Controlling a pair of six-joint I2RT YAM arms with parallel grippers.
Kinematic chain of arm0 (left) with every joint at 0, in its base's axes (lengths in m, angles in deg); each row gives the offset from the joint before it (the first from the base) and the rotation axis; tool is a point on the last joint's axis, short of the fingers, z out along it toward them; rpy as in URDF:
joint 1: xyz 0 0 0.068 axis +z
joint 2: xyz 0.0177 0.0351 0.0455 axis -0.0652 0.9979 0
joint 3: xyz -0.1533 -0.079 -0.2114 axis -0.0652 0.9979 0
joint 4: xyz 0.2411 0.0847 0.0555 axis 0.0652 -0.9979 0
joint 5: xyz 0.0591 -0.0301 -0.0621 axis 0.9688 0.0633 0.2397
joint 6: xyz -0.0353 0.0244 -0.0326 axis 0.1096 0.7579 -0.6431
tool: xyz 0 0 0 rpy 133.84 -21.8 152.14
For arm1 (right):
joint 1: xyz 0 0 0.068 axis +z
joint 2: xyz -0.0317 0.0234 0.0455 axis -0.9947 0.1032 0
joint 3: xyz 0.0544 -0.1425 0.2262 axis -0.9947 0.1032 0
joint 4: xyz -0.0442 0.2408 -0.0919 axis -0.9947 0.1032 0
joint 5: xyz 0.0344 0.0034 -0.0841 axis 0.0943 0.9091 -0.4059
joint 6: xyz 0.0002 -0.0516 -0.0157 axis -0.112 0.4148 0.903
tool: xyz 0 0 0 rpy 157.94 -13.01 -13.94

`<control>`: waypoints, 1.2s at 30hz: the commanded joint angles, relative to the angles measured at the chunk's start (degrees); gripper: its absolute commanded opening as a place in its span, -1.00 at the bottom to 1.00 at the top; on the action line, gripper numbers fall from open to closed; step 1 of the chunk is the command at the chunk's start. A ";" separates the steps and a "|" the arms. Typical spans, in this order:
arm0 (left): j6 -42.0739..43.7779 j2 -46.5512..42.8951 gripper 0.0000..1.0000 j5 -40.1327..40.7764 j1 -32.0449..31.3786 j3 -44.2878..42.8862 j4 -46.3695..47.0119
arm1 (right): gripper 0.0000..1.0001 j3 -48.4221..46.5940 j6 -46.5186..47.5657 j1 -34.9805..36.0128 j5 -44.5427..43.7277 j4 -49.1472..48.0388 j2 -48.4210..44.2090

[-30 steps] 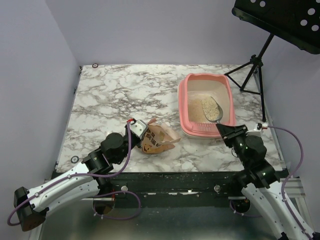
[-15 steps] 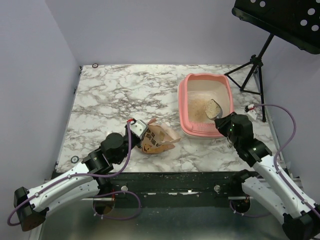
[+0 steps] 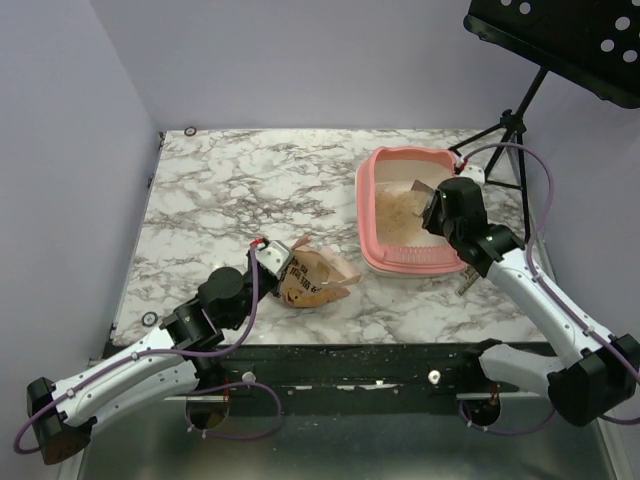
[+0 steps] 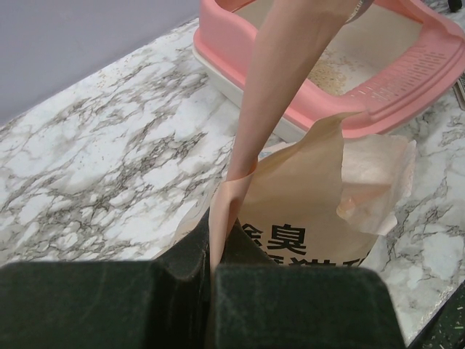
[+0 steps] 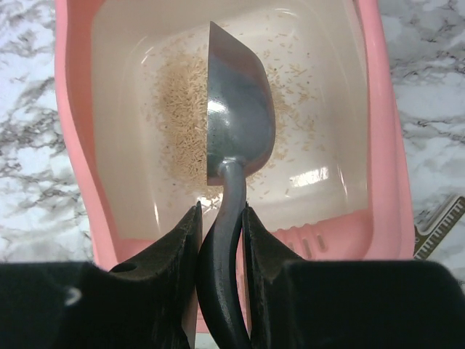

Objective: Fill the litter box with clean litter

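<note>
Bare white-and-grey marbled tabletop (image 3: 230, 190) gives passage across the upper left and centre of the top view. At right stands the pink plastic rectangular litter box (image 3: 362, 215), the right gripper (image 5: 220, 217) and grey metal scoop (image 5: 240, 109) above it. A crumpled orange-tan paper bag (image 3: 315, 280) blocks lower centre; a black tripod stand (image 3: 513, 120), the upper right.

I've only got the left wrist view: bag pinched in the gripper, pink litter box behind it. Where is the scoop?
Observer: The right gripper is shut on the handle of the scoop, holding it over the litter box, bowl rolled onto its side.
Operator: Anything left in the bowl?
Observer: None showing on the metal face that the right wrist view sees.
Operator: How full is the box?
Observer: Only a thin patch of litter in the middle; bare floor shows all around it.
</note>
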 commanded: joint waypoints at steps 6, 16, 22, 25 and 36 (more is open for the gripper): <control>0.55 -2.56 -1.00 1.90 -0.17 -2.79 3.40 | -0.99 -16.72 18.17 -0.10 8.19 10.79 10.97; 1.52 -3.44 -1.00 2.42 -0.08 -2.53 2.52 | -0.99 -32.71 24.42 1.13 5.30 30.39 21.16; 1.70 -3.97 -1.00 2.51 -0.08 -2.44 2.60 | -0.99 -39.23 23.55 2.27 -2.08 36.91 22.41; 1.78 -3.97 -1.00 2.34 -0.08 -2.44 2.69 | -0.99 -37.66 23.02 2.62 3.00 32.53 15.75; 2.22 -4.14 -1.00 3.21 -0.08 -2.44 2.25 | -0.99 -31.68 19.24 2.97 32.61 27.42 5.45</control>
